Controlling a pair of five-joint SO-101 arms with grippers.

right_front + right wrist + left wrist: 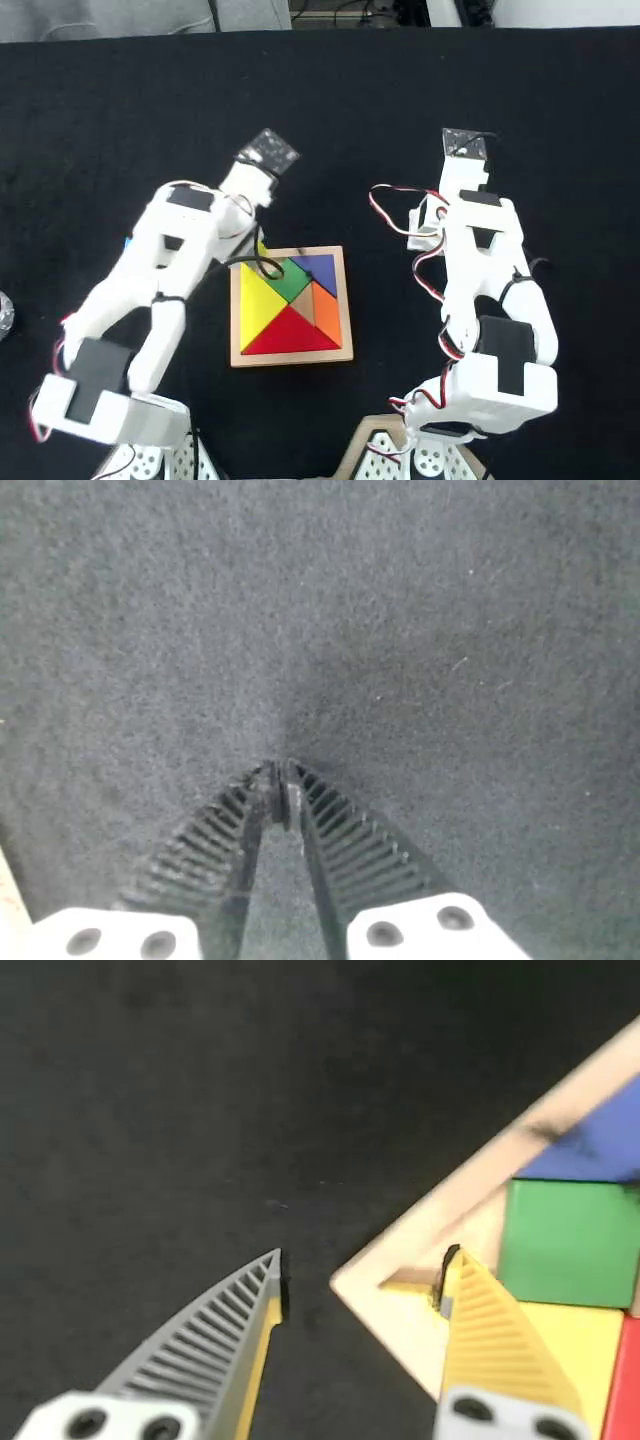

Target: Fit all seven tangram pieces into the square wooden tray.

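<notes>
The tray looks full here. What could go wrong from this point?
1. The left gripper is open astride the tray corner, one finger inside the rim; closing or swinging sideways could drag or tilt the tray.
2. That inner finger sits by the green square and yellow piece; it might lever one out.
3. A black cable loops over the tray's corner and could snag.

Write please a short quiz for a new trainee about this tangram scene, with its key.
1. True or false: the right arm's jaws are shut above the black cloth.
2. High view: which colour is the big triangle along the tray's lower edge? A red, B white, C pink.
3. Fill in: the left arm's jaws stand open across one ____ of the tray.
Key: 1 true; 2 A; 3 corner.
</notes>
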